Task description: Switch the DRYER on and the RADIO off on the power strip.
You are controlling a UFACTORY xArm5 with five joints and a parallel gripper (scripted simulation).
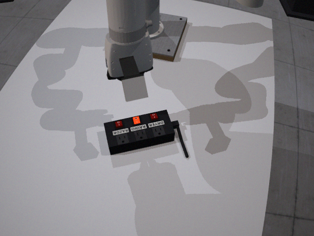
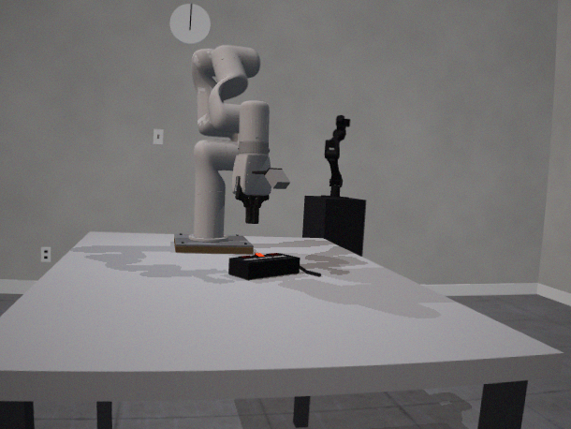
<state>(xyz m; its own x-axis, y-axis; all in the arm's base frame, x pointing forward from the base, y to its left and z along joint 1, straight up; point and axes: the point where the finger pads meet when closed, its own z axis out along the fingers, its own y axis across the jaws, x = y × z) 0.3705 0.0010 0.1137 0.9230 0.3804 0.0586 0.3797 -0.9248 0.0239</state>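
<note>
A big white table [image 2: 140, 309] carries the white jointed arm [image 2: 208, 187] on its grey base plate [image 1: 177, 49]. The black rectangular power strip [image 1: 139, 140] lies flat near the middle, labels up (RADIO's orange rocker switch [image 1: 136, 120] glows). The dark gripper [image 2: 252, 216] hangs well above it, fingers together, holding nothing.

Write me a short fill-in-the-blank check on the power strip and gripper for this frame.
1. The one brightly lit switch on the power strip sits above the label ____.
2. The switch nearest the cord belongs to the ____.
3. The gripper hangs above the strip with its fingers ____.

Missing words: RADIO; DRYER; shut
</note>
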